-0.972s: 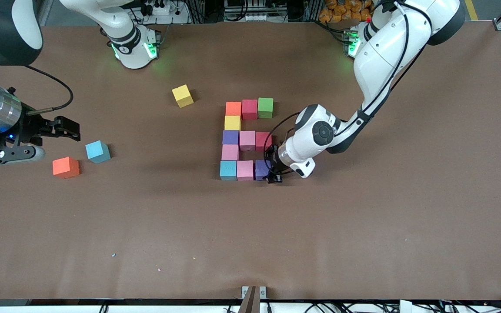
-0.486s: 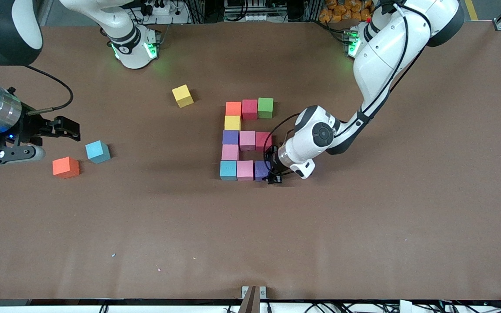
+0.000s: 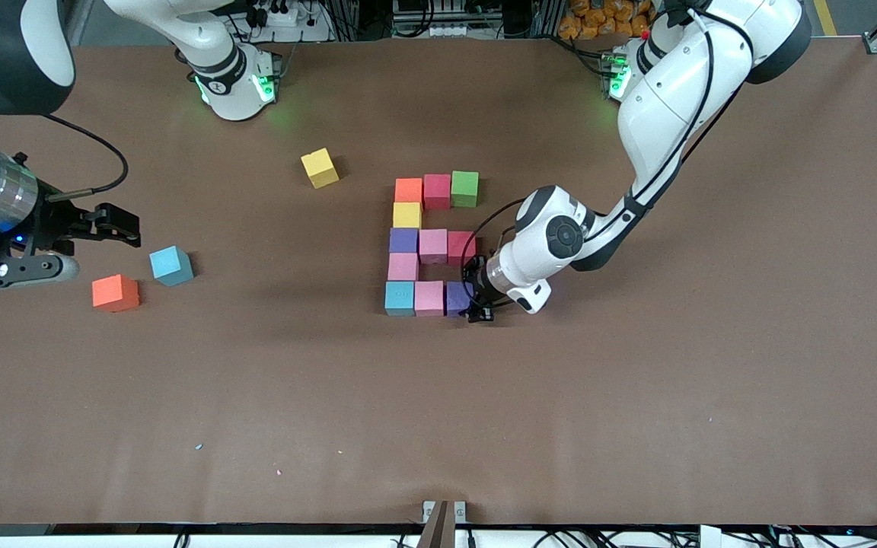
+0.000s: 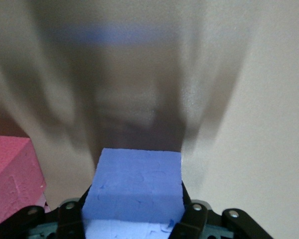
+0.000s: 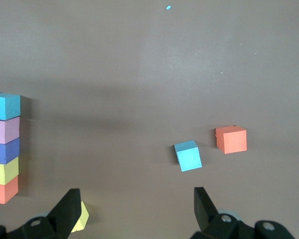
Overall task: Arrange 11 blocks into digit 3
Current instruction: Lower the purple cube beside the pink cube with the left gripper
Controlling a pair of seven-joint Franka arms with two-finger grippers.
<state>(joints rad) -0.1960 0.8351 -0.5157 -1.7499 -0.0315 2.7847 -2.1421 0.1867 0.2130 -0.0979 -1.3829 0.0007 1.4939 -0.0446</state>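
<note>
Figure of small matte foam cubes sits mid-table on the brown table [image 3: 636, 396], slightly toward the left arm's end. Top row, farthest from the front camera: orange cube [image 3: 409, 190], red cube [image 3: 437, 190], green cube [image 3: 465, 188]. Spine runs toward the camera from the orange one: yellow cube [image 3: 407, 215], purple cube [image 3: 403, 240], pink cube [image 3: 403, 266], teal-blue cube [image 3: 400, 297]. Middle bar off the purple one: second pink cube [image 3: 433, 245], second red cube [image 3: 460, 246]. Bottom row off the teal-blue one: third pink cube [image 3: 429, 297], second purple cube [image 3: 457, 297] at the end. All neighbours touching.

Left gripper [image 3: 481, 303] is down at table level at that end cube; its fingers [image 4: 70, 216] pinch the second purple cube from both sides, cube resting on the table beside the third pink one.

Three loose cubes: spare yellow cube [image 3: 320, 167] at about 10 o'clock from the figure, spare light-blue cube [image 3: 171, 266] and spare orange cube [image 3: 115, 293] well apart at 9 o'clock, toward the right arm's end, near each other but not touching.

Right gripper [image 3: 107, 226] waits above the table next to the light-blue cube, fingers [image 5: 70, 211] spread wide, holding nothing.
</note>
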